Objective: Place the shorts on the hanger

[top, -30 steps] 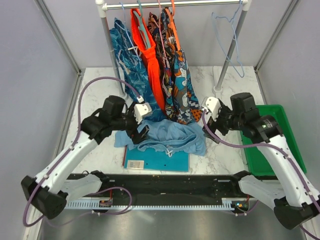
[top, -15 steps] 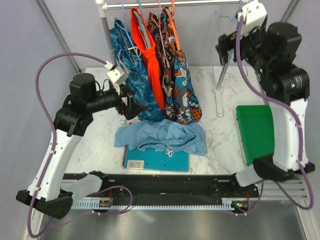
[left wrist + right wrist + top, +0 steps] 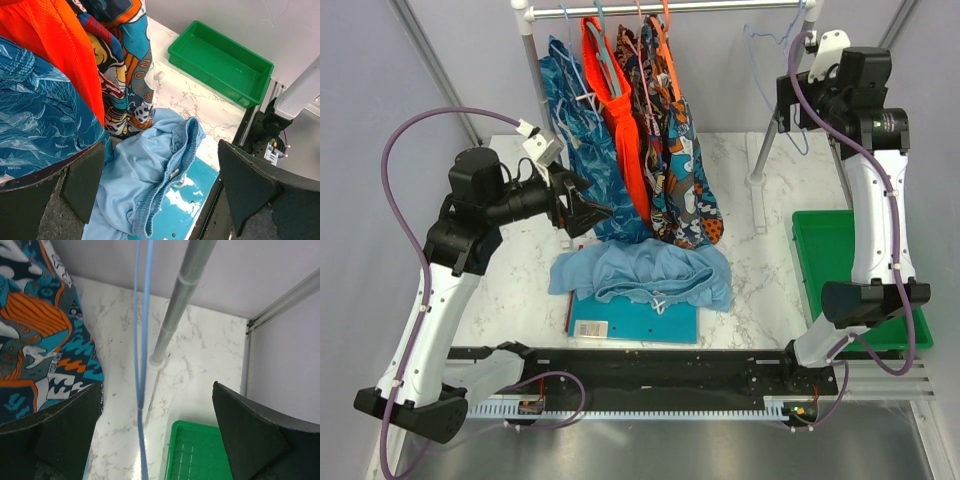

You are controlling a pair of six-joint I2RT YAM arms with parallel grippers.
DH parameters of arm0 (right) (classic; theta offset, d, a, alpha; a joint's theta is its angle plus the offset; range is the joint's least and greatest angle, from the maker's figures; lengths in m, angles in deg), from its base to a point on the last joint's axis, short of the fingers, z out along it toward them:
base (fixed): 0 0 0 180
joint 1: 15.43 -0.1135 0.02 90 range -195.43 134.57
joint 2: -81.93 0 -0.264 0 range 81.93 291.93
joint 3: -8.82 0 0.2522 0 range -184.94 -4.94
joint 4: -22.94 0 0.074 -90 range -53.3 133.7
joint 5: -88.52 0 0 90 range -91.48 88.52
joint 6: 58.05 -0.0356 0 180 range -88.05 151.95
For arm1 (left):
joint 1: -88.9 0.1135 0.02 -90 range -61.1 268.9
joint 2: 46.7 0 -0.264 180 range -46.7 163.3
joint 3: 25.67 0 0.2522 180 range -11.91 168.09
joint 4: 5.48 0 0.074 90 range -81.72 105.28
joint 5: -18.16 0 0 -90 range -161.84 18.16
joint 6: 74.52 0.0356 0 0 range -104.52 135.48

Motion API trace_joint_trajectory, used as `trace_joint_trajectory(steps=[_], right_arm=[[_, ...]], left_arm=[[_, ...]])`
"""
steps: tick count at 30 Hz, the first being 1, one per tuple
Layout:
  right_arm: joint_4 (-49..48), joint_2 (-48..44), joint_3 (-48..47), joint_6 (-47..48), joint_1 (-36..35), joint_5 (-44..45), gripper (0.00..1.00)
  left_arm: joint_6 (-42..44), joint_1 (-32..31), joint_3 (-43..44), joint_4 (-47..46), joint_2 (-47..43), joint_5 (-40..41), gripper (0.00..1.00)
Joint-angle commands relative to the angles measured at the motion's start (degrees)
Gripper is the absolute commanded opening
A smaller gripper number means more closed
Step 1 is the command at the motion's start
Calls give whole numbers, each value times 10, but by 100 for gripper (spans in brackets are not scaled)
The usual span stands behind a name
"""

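On the worktop (image 3: 520, 290), near its front edge, the shorts (image 3: 650, 275) are left crumpled over a teal board (image 3: 635, 322), ungripped; the hanger (image 3: 145, 340) is hung on the rail (image 3: 720, 6). Nothing is judged done. The left gripper (image 3: 582, 205) and right gripper (image 3: 788, 100) are held with fingers wide apart, empty. A second earlier both were low beside the shorts; the right has been raised to the hanger.
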Motion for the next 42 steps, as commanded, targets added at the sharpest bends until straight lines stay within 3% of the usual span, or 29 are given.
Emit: trace_joint_trajectory(steps=[1,6,7,9,10,12,13,16,17,27,33,38,42], right_arm=[[14,0,27,13,3,-42,96],[16,11,56,14,23,-71,77],[16,11,57,16,26,-78,65],[12,5,58,17,28,-102,56],[10,2,57,19,28,-106,46],[3,-7,52,25,28,-119,40],[-6,-8,52,24,28,-116,28],[-10,-13,39,29,28,-116,5],[-10,-15,32,39,28,-126,2],[-76,-55,32,38,28,-164,0],[-1,-76,24,68,27,-209,0],[53,-176,143,117,27,-213,0],[83,-268,236,133,27,-154,0]], left_arm=[[-23,2,-4,-26,-10,-22,100],[-17,2,-10,-27,-16,-18,100],[-15,2,-12,-26,-18,-18,99],[-14,2,-19,-28,-22,-14,99],[-13,2,-22,-30,-24,-12,99],[-9,2,-27,-33,-28,-10,99],[-7,2,-28,-34,-27,-10,99],[-6,2,-27,-37,-29,-5,99],[-6,2,-27,-37,-30,-3,100],[-3,2,-34,-42,-31,3,100],[33,2,-32,-15,-24,-9,99],[57,2,-45,-3,-24,-10,99],[64,2,-70,-3,-38,-5,99]])
